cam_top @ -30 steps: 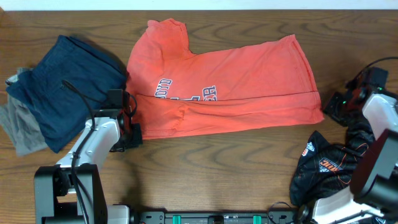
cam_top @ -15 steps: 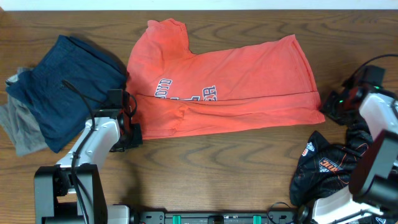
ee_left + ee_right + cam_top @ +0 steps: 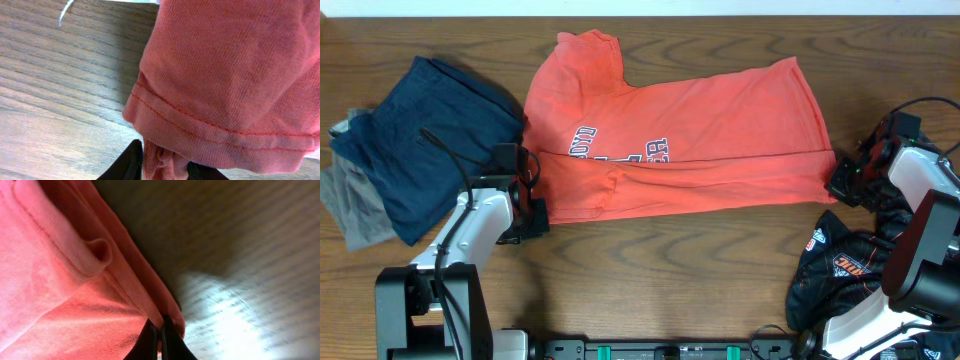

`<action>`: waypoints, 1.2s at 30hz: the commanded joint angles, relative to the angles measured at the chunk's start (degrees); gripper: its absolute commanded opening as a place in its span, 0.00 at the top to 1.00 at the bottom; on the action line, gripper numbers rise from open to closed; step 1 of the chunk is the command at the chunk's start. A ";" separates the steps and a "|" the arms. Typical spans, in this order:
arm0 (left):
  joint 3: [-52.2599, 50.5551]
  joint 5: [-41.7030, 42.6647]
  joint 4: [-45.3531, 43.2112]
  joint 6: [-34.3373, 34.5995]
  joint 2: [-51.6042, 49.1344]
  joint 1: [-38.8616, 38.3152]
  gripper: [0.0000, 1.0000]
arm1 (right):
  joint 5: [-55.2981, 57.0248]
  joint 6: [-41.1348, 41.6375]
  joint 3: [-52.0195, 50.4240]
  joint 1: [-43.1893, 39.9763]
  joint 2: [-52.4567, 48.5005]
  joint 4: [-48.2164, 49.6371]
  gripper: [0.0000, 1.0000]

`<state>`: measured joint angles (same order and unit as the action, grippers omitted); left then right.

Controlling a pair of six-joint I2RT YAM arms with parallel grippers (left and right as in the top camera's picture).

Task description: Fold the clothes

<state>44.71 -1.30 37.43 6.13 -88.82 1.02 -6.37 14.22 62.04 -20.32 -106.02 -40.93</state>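
Coral T-shirt (image 3: 690,150): laid half-folded across the worktop (image 3: 720,270). Left fingers (image 3: 530,212): narrowly parted, hem pinched between them. Right fingers (image 3: 161,339): pressed fully together at the opposite corner; the hem is caught between them. Risk: if that corner is missed, the fold is dragged askew.

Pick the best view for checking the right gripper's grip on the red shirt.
Right wrist: the right gripper is shut on the hem of the red shirt. Overhead only shows it at the shirt's corner; left wrist misses it.
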 commanded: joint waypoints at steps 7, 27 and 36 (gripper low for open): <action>0.04 -6.54 -5.05 -0.50 0.63 0.13 0.81 | 10.84 2.05 -0.39 -1.25 -0.35 -1.38 0.99; 1.29 -18.93 -7.17 -2.01 10.91 -0.83 0.89 | 10.84 2.05 -0.39 -1.86 -0.35 -1.44 0.99; 1.29 -1.31 -0.57 -1.95 11.41 -0.83 0.61 | 10.82 2.05 -0.39 -1.86 -0.37 -1.33 0.99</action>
<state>45.01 -11.25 35.68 4.29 -77.60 -0.03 0.01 15.51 62.13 -20.71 -105.75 -42.28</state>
